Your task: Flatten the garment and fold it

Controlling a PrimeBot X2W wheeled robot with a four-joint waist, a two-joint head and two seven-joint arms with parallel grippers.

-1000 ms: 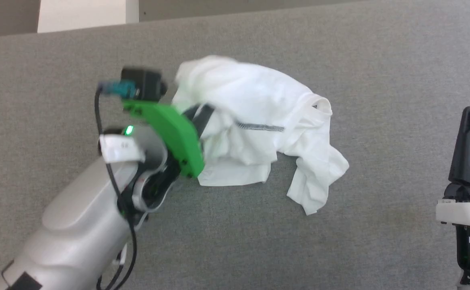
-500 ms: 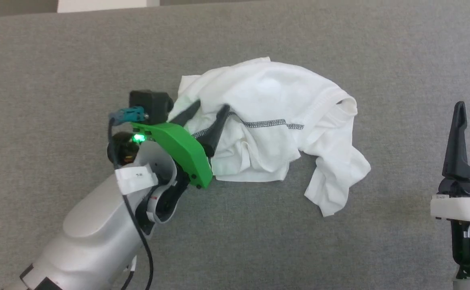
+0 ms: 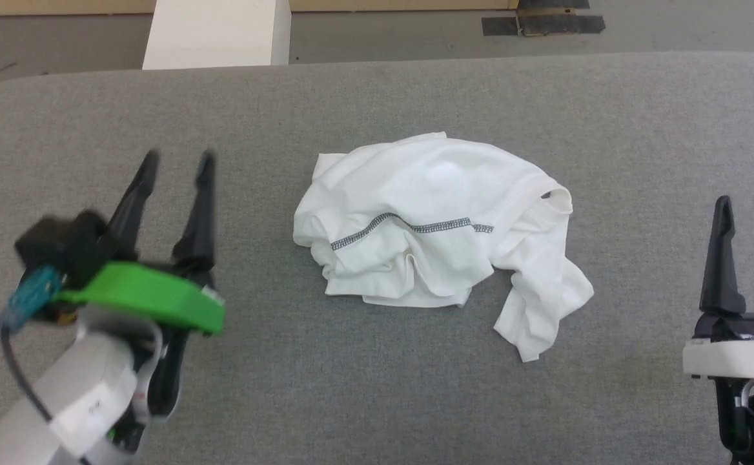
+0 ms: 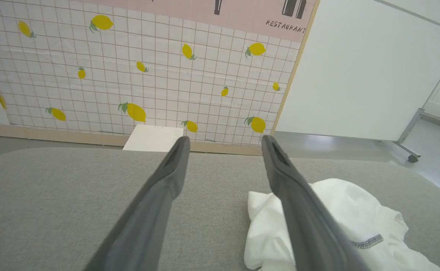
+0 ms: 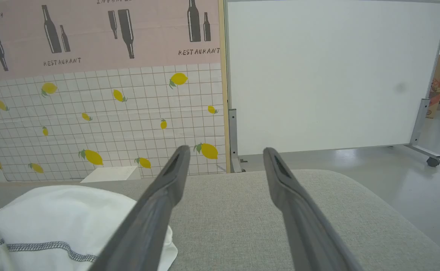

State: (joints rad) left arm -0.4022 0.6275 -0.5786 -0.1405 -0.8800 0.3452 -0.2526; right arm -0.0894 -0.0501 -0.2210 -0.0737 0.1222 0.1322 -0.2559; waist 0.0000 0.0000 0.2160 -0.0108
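The garment (image 3: 441, 226) is a white shirt lying crumpled in a heap at the middle of the grey table (image 3: 377, 103), a dark zigzag seam running across its front. My left gripper (image 3: 177, 161) stands open well to its left, nothing between its fingers. At the lower right edge my right gripper (image 3: 753, 208) is open and empty, apart from the cloth. In the left wrist view the garment (image 4: 352, 222) lies at the lower right beside my open left gripper (image 4: 223, 142). In the right wrist view the garment (image 5: 54, 222) sits at the lower left of my open right gripper (image 5: 224, 150).
A white box (image 3: 219, 32) stands on the floor beyond the table's far edge. Behind it are a lemon-patterned wall panel (image 4: 129, 75) and a white board on wheels (image 5: 325, 75). The table's far corners are rounded.
My left gripper opened, let go of the garment and drew back to the left. The cloth has settled into a heap. The head camera has also shifted, showing the table's far edge.
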